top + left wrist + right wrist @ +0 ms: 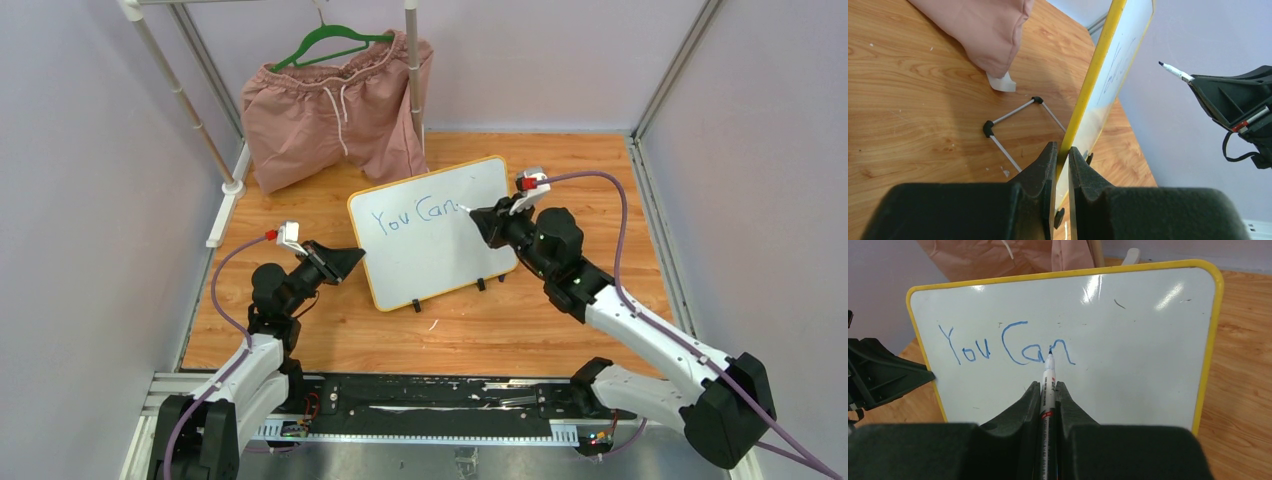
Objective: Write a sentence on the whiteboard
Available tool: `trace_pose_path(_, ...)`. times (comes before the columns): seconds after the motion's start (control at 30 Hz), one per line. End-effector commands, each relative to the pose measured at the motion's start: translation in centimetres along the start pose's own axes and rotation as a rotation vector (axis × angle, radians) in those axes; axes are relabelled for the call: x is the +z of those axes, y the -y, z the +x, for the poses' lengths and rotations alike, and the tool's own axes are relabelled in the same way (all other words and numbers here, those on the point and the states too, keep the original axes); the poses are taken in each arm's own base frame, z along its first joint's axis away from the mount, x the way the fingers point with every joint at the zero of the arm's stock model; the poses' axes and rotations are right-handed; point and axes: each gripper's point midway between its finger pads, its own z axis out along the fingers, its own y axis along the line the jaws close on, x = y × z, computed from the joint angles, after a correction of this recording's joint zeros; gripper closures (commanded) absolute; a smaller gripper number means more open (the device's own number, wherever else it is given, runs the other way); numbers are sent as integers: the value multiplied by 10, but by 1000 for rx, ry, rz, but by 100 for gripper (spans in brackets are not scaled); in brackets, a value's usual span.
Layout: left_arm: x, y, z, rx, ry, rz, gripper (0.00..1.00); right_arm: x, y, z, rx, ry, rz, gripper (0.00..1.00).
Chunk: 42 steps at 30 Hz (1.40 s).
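Observation:
The whiteboard [440, 225], white with a yellow frame, stands tilted on the wooden table. Blue lettering "You Can" [1003, 346] runs across its upper left; that is all of the sentence that shows. My left gripper [355, 258] is shut on the board's left yellow edge [1083, 100], one finger on each face. My right gripper [478, 215] is shut on a white marker [1049, 385], whose dark tip sits at the "n" of "Can". In the left wrist view the marker [1175, 71] pokes from the right gripper, its tip a little off the board's face.
Pink shorts [335, 110] hang on a green hanger [335, 42] from a white rack at the back left. A wire stand with black corners [1015, 117] lies behind the board. Grey walls close in both sides; a black rail [440, 400] runs along the near edge.

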Motion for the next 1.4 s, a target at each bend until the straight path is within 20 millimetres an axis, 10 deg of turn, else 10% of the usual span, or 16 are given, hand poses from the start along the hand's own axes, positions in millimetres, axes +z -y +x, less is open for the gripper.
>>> trace_pose_path(0.0,0,10,-6,19,26,43,100,6,-22,-4,29,-57,-73,100)
trace_pose_path(0.47,0,10,-6,18,26,42,100,-5,-97,82,-191,-238,-228,100)
trace_pose_path(1.37,-1,10,-5,16,23,42,100,9,-83,119,-225,-340,-128,100)
